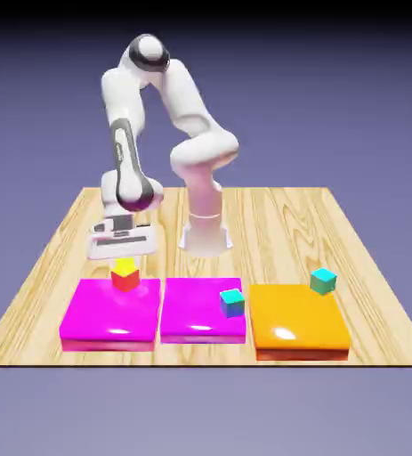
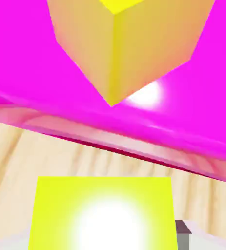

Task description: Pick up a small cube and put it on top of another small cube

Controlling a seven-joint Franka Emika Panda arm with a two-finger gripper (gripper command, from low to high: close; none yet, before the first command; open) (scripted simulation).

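At the bottom of the hand view, gripper closed on lime cube, wood table visible beyond it. Can't tell if cube touches the table. Yellow-topped cube at far edge of magenta pad on the exterior view's left, near the gripper, apart from lime cube in the hand view. Blue-cyan cube on middle pad; teal cube by far right corner of orange pad.
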